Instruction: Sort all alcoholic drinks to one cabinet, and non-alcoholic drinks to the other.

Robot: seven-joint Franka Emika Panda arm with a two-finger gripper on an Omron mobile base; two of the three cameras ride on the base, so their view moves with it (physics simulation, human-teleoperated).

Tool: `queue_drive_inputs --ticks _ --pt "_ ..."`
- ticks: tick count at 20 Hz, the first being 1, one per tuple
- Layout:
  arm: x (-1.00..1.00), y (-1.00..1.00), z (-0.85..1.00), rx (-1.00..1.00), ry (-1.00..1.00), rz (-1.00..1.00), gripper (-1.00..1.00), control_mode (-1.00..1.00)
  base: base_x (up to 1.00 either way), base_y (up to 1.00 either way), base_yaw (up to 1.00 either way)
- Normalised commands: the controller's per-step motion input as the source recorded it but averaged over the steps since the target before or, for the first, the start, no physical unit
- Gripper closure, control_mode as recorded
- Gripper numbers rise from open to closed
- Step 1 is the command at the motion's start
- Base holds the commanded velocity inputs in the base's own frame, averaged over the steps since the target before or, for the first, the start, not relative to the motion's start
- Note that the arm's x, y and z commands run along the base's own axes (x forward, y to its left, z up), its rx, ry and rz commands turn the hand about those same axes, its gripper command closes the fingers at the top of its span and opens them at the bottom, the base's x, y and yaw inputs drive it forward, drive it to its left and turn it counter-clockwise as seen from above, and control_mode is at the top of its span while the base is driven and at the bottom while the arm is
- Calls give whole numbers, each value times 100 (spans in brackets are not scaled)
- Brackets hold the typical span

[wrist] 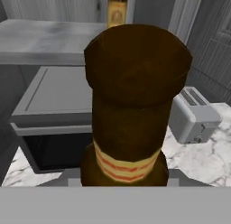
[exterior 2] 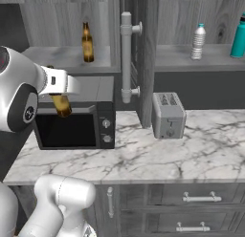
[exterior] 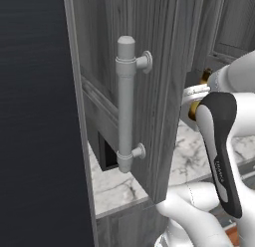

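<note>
My gripper (exterior 2: 59, 93) is shut on an amber-brown beer bottle (exterior 2: 61, 106), held in the air in front of the microwave's upper left. In the hand view this bottle (wrist: 134, 105) stands close up, with a red-striped pale label band around its neck. A second beer bottle (exterior 2: 87, 42) stands upright on the shelf of the left cabinet (exterior 2: 67, 57), and its label (wrist: 117, 11) peeks above the held one. On the shelf of the right cabinet (exterior 2: 191, 59) stand the clear ribbed water bottle (exterior 2: 198, 41) and the teal flask (exterior 2: 238, 37).
An open cabinet door with a pale bar handle (exterior 2: 126, 57) juts out between the two cabinets, close by the arm (exterior: 125, 104). A black microwave (exterior 2: 76, 120) and a silver toaster (exterior 2: 168, 114) sit on the marble counter (exterior 2: 143, 159). Drawers lie below.
</note>
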Motion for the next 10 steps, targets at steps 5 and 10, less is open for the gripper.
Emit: queue_drive_inputs --ticks 5,10 --pt "-19 14 0 0 0 7 100 -100 0 0 0" --pt "-18 13 7 -1 -3 10 100 -100 0 0 0"
